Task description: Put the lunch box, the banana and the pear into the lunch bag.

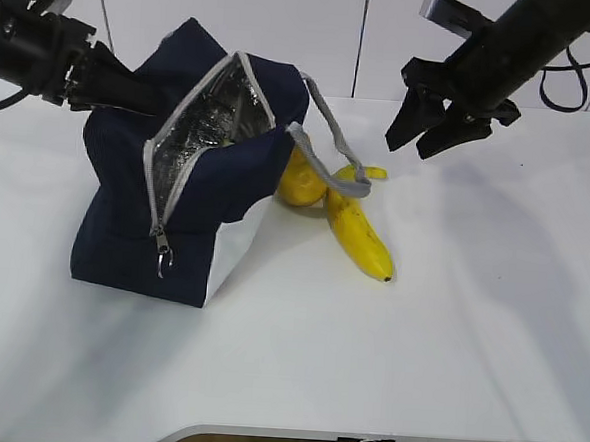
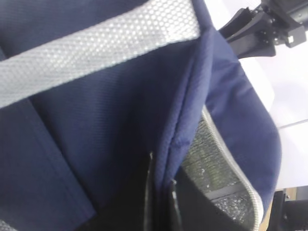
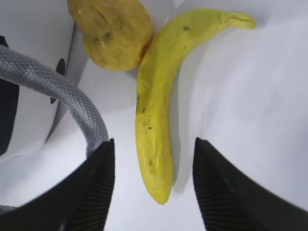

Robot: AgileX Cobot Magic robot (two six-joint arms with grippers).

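On the white tabletop (image 1: 469, 322) the banana (image 1: 359, 229) and the pear (image 1: 300, 180) lay touching beside the open lunch bag (image 1: 192, 190), whose edge the left gripper (image 2: 161, 192) pinched, while the right gripper (image 3: 154, 159), fingers (image 3: 98, 185) spread, hovered above the banana, probably needing next to descend and close.

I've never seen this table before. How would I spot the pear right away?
Start at the big navy lunch bag lying open on the white table. Just behind its grey handle, on the bag's right side, two yellow fruits touch. The pear is the round, stubby, brownish-speckled one tucked against the bag, not the long curved banana.
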